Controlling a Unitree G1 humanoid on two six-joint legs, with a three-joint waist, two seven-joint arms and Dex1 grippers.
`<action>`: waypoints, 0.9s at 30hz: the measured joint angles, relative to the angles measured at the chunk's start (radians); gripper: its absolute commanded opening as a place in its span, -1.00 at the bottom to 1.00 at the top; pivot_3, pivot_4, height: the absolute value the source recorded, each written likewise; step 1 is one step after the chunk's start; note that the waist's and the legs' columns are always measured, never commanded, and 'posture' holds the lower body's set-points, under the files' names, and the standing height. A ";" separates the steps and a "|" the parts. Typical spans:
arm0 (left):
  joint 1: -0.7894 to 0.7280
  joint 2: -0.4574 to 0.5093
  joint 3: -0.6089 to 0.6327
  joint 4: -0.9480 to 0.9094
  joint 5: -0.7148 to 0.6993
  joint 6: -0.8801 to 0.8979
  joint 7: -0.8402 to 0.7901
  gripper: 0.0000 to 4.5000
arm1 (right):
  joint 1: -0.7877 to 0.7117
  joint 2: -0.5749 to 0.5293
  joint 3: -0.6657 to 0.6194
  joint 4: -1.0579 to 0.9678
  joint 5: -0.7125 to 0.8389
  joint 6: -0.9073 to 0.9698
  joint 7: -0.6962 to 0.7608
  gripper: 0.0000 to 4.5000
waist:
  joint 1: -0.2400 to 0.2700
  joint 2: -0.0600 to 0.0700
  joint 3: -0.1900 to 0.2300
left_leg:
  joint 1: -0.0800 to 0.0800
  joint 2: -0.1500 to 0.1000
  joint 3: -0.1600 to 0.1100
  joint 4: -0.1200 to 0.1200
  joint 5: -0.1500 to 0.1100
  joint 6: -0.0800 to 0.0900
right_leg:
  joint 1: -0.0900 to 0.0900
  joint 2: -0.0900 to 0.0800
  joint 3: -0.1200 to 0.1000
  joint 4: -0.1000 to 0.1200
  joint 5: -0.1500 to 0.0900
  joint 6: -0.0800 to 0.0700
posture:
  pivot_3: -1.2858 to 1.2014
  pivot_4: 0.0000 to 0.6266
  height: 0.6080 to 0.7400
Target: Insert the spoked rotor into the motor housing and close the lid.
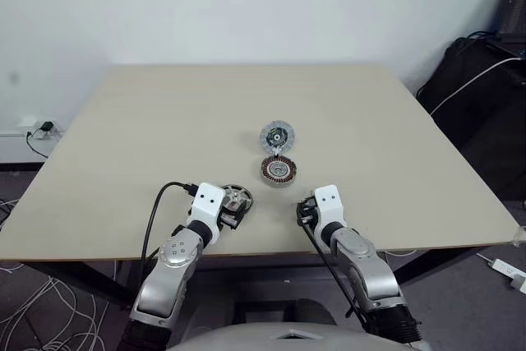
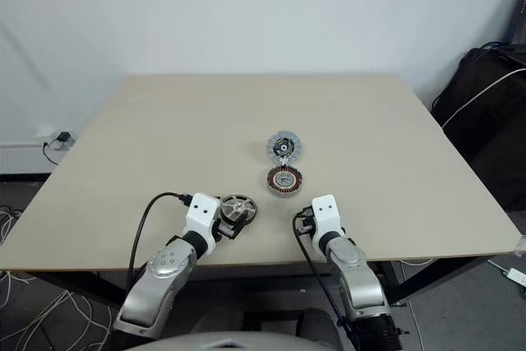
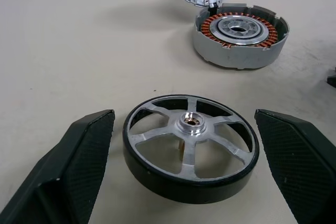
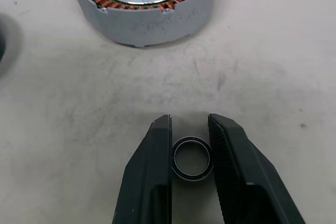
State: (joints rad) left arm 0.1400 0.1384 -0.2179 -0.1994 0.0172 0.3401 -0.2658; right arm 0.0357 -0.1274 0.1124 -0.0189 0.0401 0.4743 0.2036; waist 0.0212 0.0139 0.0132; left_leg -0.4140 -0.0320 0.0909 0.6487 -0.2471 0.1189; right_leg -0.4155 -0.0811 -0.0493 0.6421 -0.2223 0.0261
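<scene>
Near the front edge of the table [image 1: 123, 137], the left hand [image 3: 184, 145] is sitting with its two black fingers [image 3: 79, 161] spread wide on either side of the spoked rotor [image 3: 190, 153], neither finger touching it. The rotor is lying flat on the table, its dark rim around silvery spokes. To the right, the right hand [image 4: 190, 156] is pinching a small metal ring [image 4: 192, 159] between its fingers, the ring resting against the tabletop. Farther out, toward the middle of the table, the motor housing [image 1: 279, 171] is sitting open with its copper windings facing up. Just behind it, touching its far edge, the lid [image 1: 278, 136] is lying tilted.
</scene>
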 measured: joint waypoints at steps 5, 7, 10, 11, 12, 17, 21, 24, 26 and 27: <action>-0.004 -0.002 -0.003 0.000 0.000 0.000 -0.004 1.00 | -0.123 0.001 0.017 -0.004 -0.022 0.019 -0.009 -0.70 | -0.010 0.000 0.001 | 0.000 0.000 0.000 0.000 0.000 0.000 | -0.001 0.000 0.000 0.001 0.000 0.000 | 0.03 -1.00 1.00; -0.005 -0.002 -0.006 0.000 0.000 0.000 -0.005 1.00 | -0.178 0.002 0.031 0.009 -0.037 0.019 -0.009 -0.70 | -0.009 0.000 0.001 | 0.000 0.000 0.000 0.000 0.000 -0.001 | -0.001 0.000 0.000 0.001 0.000 -0.001 | 0.03 -1.00 1.00; -0.004 -0.009 -0.006 0.000 -0.003 0.001 -0.005 1.00 | -0.259 0.023 0.046 0.081 -0.048 0.015 -0.014 -0.70 | -0.008 0.000 0.001 | 0.000 0.000 0.000 0.000 0.000 -0.001 | -0.001 0.000 0.000 0.000 0.000 -0.001 | 0.03 -1.00 1.00; -0.003 -0.011 -0.006 -0.001 -0.004 0.001 -0.005 1.00 | -0.280 0.029 0.047 0.110 -0.050 0.013 -0.017 -0.70 | -0.008 0.000 0.001 | -0.001 0.000 0.000 0.000 0.001 -0.001 | -0.001 0.000 0.000 0.000 0.000 -0.001 | 0.03 -1.00 1.00; -0.002 -0.012 -0.006 -0.001 -0.004 0.001 -0.004 1.00 | -0.310 0.039 0.047 0.161 -0.053 0.009 -0.022 -0.70 | -0.009 0.000 0.001 | -0.001 0.000 0.000 0.000 0.001 -0.001 | -0.001 0.000 0.000 0.000 0.000 -0.001 | 0.03 -1.00 1.00; 0.006 -0.012 0.003 -0.002 -0.004 0.001 0.001 1.00 | -0.390 0.060 0.050 0.310 -0.073 -0.038 -0.028 -0.70 | -0.012 0.000 0.001 | -0.001 0.000 0.000 0.000 0.001 -0.001 | -0.001 0.001 0.000 0.000 0.000 -0.001 | 0.03 -1.00 1.00; 0.011 -0.011 0.010 -0.004 -0.009 0.001 0.003 1.00 | -0.456 0.078 0.053 0.424 -0.079 -0.084 -0.025 -0.70 | -0.020 0.000 0.001 | -0.001 0.000 0.000 0.000 0.001 -0.001 | -0.001 0.001 0.000 0.001 0.000 -0.001 | 0.03 -1.00 1.00; 0.017 -0.011 0.011 -0.005 -0.012 0.001 0.003 1.00 | -0.493 0.091 0.055 0.498 -0.084 -0.115 -0.018 -0.70 | -0.026 0.000 0.001 | 0.000 0.000 0.000 0.000 0.001 -0.002 | -0.001 0.001 0.000 0.001 0.000 -0.001 | 0.03 -1.00 1.00; 0.019 -0.011 0.011 -0.005 -0.015 0.001 0.004 1.00 | -0.507 0.100 0.056 0.536 -0.089 -0.132 -0.013 -0.70 | -0.029 0.000 0.001 | 0.000 0.000 0.000 0.000 0.001 -0.002 | -0.001 0.001 0.000 0.001 0.000 -0.001 | 0.03 -1.00 1.00; 0.021 -0.011 0.011 -0.006 -0.016 0.001 0.004 1.00 | -0.513 0.103 0.057 0.555 -0.091 -0.141 -0.010 -0.70 | -0.031 0.000 0.001 | 0.000 0.000 0.000 0.000 0.001 -0.002 | -0.001 0.001 0.000 0.001 0.000 -0.001 | 0.03 -1.00 1.00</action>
State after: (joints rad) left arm 0.1610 0.1275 -0.2067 -0.2050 0.0012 0.3415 -0.2617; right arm -0.4777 -0.0243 0.1689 0.5358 -0.0505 0.3337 0.1933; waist -0.0097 0.0140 0.0143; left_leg -0.4144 -0.0321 0.0910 0.6488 -0.2458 0.1169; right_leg -0.4165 -0.0802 -0.0496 0.6431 -0.2219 0.0253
